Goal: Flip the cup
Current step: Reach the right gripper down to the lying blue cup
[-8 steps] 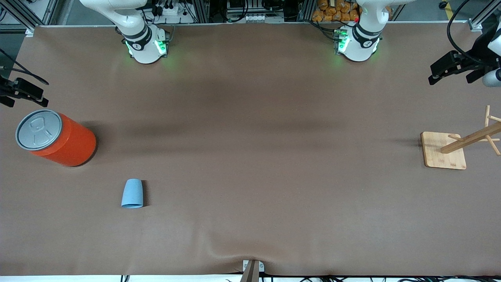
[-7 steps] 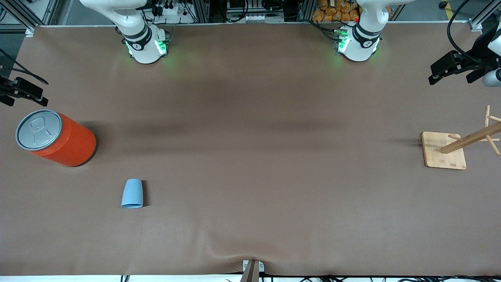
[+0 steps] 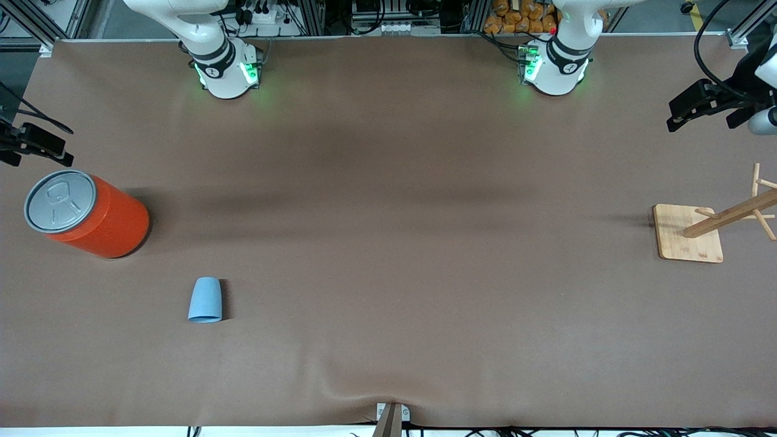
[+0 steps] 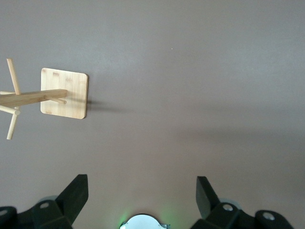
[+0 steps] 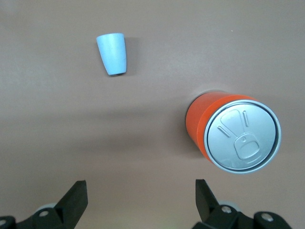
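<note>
The small light-blue cup (image 3: 205,300) lies on its side on the brown table, wide mouth end toward the front camera. It also shows in the right wrist view (image 5: 112,53). My right gripper (image 5: 140,187) is open and empty, up in the air at the right arm's end of the table (image 3: 35,144), just beside the orange can and well apart from the cup. My left gripper (image 4: 142,182) is open and empty, up in the air at the left arm's end (image 3: 698,108), beside the wooden rack.
A large orange can (image 3: 91,213) with a grey lid stands at the right arm's end, farther from the front camera than the cup. A wooden peg rack (image 3: 722,220) on a square base stands at the left arm's end.
</note>
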